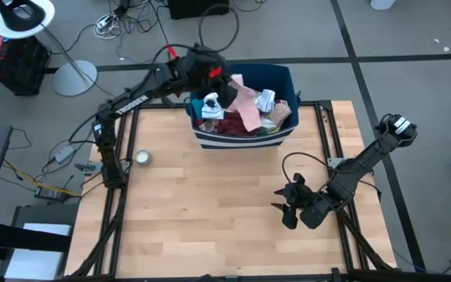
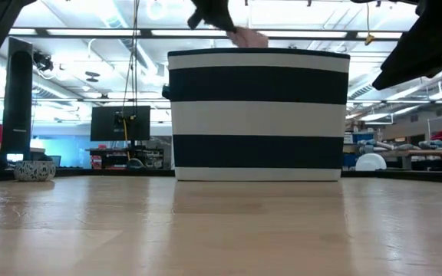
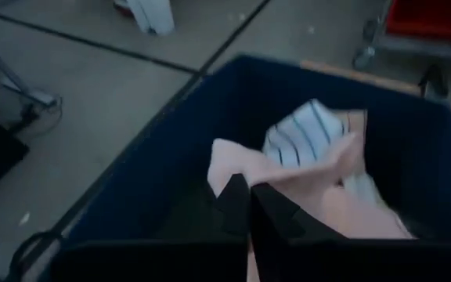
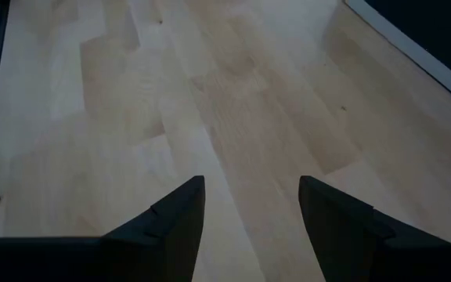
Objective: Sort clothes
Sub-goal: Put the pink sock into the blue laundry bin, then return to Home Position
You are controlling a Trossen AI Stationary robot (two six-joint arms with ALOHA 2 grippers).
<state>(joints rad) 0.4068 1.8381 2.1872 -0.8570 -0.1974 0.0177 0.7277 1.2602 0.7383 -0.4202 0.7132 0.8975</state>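
Note:
The clothes (image 1: 249,117) lie heaped in a dark blue and white striped bin (image 2: 258,115) at the table's far middle. A pink garment (image 1: 245,106) lies on top of the heap, beside a white striped one (image 3: 304,137). My left gripper (image 1: 216,81) hovers over the bin's far left corner, above the rim, shut on the pink garment (image 3: 304,176). My right gripper (image 1: 290,205) stands open over the bare wood at the near right, with nothing between its fingers (image 4: 178,227). My left gripper pinches a raised end of the pink garment (image 3: 266,185) between its two shut fingers, coming slanting down from the bin's far left. That end stands just above the rim (image 2: 248,36). The rest trails down onto the heap in the bin.
A small round patterned object (image 1: 142,157) sits on the table near the left edge. Black frame rails (image 1: 116,204) run along the table's left and right sides. Open wood (image 1: 210,211) spreads in front of the bin.

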